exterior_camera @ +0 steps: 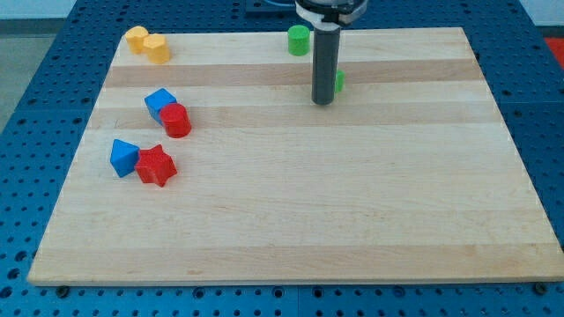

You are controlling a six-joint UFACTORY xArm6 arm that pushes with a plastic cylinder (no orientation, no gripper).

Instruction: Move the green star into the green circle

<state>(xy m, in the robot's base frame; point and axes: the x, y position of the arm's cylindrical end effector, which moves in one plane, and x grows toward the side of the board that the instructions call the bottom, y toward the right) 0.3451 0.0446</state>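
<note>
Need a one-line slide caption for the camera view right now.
My tip sits against the mostly hidden green star, below and right of the green circle near the board's top edge.

Lab: wooden board (pixel 291 220) on blue pegboard (pixel 44 53)

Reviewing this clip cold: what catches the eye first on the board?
The dark rod, my tip, stands near the view's top centre, hiding most of a green block just to its right. A green cylinder sits above-left at the top edge. Yellow, blue and red blocks cluster along the view's left.
</note>
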